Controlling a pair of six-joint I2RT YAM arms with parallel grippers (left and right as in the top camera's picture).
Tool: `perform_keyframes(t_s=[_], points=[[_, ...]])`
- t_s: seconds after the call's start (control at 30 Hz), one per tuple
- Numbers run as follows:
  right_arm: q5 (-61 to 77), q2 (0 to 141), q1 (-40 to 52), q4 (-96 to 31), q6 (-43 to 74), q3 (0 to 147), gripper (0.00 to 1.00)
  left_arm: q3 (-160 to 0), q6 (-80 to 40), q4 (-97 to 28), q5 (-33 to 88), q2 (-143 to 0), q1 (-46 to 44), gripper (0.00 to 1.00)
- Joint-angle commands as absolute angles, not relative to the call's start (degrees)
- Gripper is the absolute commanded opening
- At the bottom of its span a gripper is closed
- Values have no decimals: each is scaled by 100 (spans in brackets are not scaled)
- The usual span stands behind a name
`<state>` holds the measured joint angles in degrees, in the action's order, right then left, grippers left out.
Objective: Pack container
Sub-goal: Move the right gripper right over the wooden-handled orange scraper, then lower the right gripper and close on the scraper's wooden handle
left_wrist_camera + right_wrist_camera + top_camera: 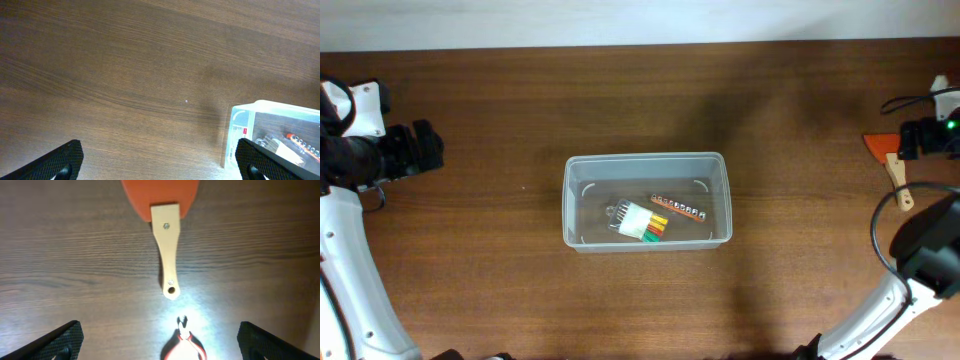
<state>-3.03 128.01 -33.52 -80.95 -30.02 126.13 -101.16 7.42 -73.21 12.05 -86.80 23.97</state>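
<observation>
At counter [520,100] centre: container [646,157], upright, tools [650,218] inside. We judge it light, thin-walled, flexible, slick; grip short-side rim, not wall. Left claw [159,160] wide, empty, high, well left of container. Right claw [159,342] wide, empty, near scraper [165,245], well apart.

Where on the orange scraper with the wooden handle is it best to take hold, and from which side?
Grip the wooden handle at mid-length, coming straight down with the right tool, closing across its narrow width. The scraper lies flat; its orange blade is wide, the handle slim and straight.
</observation>
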Motion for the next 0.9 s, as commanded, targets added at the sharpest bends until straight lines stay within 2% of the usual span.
perform_keyframes(t_s=[0.0,0.33,0.5,0.87], points=[[-471,13122,-3387,-8099,-2978,12696,99,-10232,692,-7314,1267,-8689,2416,99],[-456,13896,-3566,-8007,-3201,12693,99,-10232,692,-7314,1267,-8689,2416,99],[-213,13928,-3647,-7826,-3771,12693,99,-10232,692,-7312,1267,-8689,2416,99],[-213,13935,-3629,-7472,-3765,12691,99,-10232,692,-7314,1267,-8689,2416,99]])
